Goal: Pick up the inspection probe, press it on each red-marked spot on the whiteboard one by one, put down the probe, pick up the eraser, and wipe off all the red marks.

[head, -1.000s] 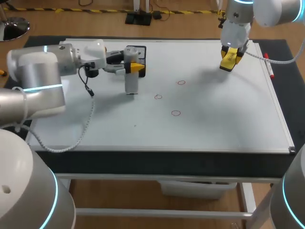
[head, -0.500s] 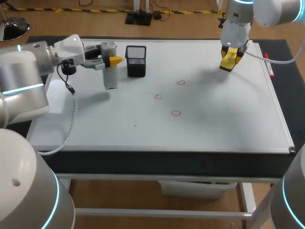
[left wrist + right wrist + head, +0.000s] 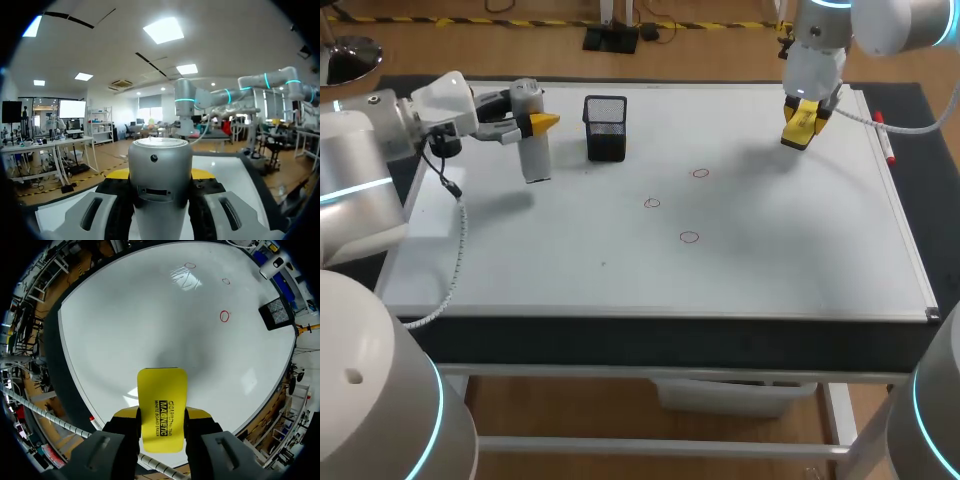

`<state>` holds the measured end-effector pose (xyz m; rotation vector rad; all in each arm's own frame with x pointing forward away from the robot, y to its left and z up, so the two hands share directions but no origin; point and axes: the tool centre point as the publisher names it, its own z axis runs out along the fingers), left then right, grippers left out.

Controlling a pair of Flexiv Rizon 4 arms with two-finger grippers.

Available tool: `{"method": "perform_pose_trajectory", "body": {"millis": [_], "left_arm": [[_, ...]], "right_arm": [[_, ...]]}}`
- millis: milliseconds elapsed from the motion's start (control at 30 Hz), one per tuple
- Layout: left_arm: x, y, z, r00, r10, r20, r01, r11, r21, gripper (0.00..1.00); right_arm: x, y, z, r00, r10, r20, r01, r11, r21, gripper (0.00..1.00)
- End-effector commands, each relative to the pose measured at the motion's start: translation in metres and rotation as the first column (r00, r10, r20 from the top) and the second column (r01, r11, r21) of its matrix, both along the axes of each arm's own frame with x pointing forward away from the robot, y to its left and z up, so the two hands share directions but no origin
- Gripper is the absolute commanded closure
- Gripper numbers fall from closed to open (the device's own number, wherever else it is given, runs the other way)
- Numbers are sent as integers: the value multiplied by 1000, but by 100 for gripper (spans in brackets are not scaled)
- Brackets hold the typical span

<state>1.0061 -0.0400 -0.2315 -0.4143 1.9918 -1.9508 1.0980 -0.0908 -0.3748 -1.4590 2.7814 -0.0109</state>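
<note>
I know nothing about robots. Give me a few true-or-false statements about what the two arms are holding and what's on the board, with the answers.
1. The left gripper is shut on the grey probe. True.
2. The right gripper holds nothing. False: it is shut on the yellow eraser.
3. Three red marks show on the whiteboard. True.
4. The black mesh cup stands at the board's right edge. False: it stands at the back left, beside the probe.
5. The eraser lies on one of the red marks. False: it is held clear of the board, off to the side of all three.
</note>
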Motion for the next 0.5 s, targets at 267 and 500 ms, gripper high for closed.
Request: {"method": "perform_pose_trajectory", "body": {"millis": [267,500], "left_arm": [[0,1,-1,1000,-2,4,2,1000,-4,100],[0,1,-1,1000,-2,4,2,1000,-4,100]], "right_arm": [[-5,25,8,998,66,-1,-66,996,-63,100],[-31,94,7,978,209,4,-208,976,-66,100]]}}
